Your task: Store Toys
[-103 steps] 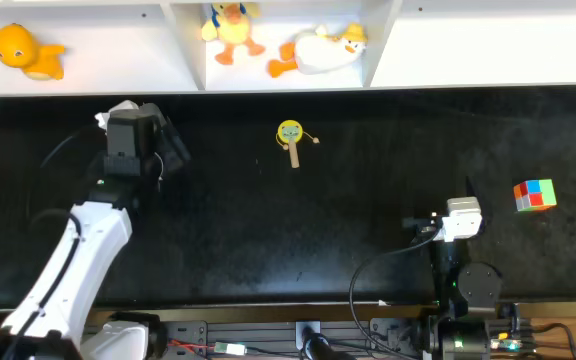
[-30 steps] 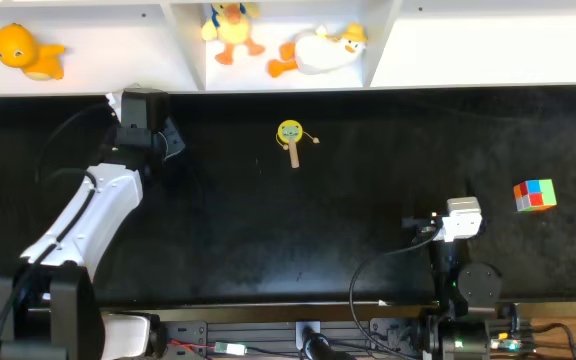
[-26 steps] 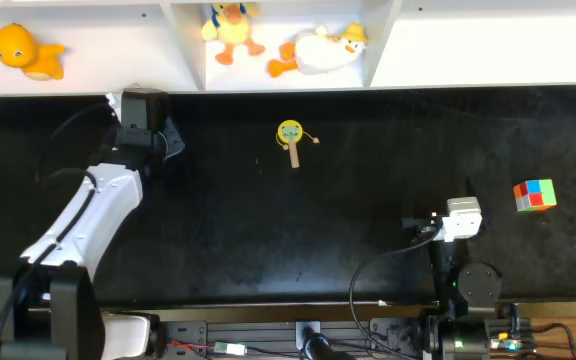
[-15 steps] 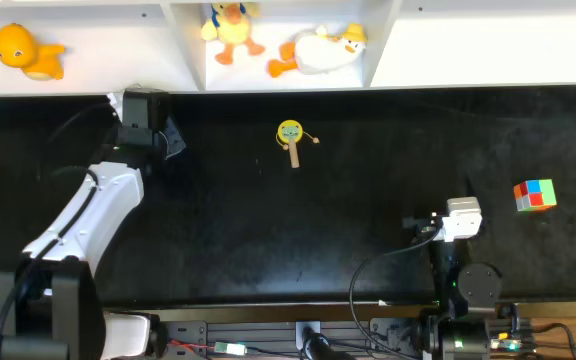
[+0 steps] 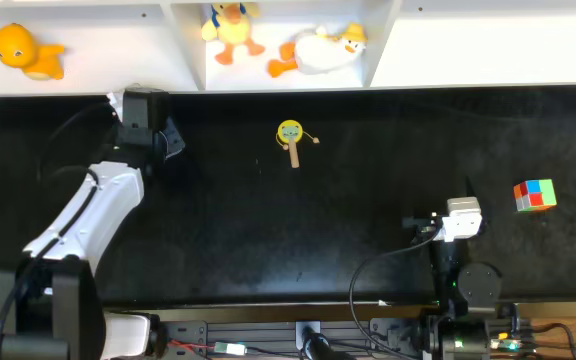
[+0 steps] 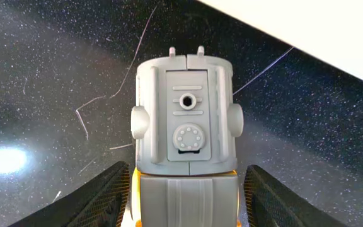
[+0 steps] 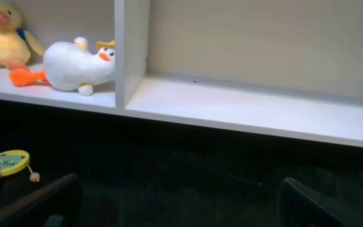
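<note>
- Claw on the left arm (image 6: pixel 184 211): closing around a grey toy robot (image 6: pixel 186 120), whose head pokes out ahead of it, with the white shelf (image 6: pixel 333 31) just beyond.
- Right claw (image 7: pixel 169 211): spread wide apart, low over the black table (image 7: pixel 200 183); yellow rattle (image 7: pixel 6 162) ahead to one side, white plush duck (image 7: pixel 77 66) on the shelf beyond.

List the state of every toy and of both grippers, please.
left gripper: closing around robot toy
robot toy: not yet held, not shelved
right gripper: open, empty
orange duck: shelved, left compartment
yellow duck: shelved, middle compartment
white duck: shelved, middle compartment
rattle drum: on table
colour cube: on table
</note>
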Controlling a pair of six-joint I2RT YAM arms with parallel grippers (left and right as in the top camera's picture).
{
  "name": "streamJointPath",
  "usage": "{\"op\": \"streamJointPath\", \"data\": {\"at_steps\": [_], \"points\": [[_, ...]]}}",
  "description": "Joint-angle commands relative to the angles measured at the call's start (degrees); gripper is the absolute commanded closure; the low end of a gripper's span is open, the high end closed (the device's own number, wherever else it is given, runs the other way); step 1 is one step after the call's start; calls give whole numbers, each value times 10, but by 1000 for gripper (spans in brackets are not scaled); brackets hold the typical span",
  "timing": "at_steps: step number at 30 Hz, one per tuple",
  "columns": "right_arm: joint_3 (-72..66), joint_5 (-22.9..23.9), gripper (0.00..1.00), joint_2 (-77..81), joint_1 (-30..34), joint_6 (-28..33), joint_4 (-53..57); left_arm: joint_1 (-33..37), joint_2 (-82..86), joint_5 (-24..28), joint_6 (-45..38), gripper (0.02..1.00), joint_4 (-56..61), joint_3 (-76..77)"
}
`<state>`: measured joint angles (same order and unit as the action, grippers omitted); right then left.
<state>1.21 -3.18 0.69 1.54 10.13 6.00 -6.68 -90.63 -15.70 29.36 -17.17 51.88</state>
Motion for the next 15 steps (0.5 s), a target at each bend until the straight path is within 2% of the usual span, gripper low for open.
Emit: {"op": "streamJointPath", "data": {"at_steps": [1,3,7,13,15], "points": [[-3,-1,5,-5,3,0,-4,-2,-11,-10,-11,402,1,14],[-3,-1,5,-5,4,0,-4,-2,-11,-10,-11,408,1,14],[-3,-1,5,-5,4,0,-4,-2,-11,-10,-11,531,2,14],[-3,-1,5,-5,4,0,-4,-2,-11,-11,-11,656,2,14],[-3,-1,5,-5,4,0,-4,-2,-11,-11,-11,669,2,14]]}}
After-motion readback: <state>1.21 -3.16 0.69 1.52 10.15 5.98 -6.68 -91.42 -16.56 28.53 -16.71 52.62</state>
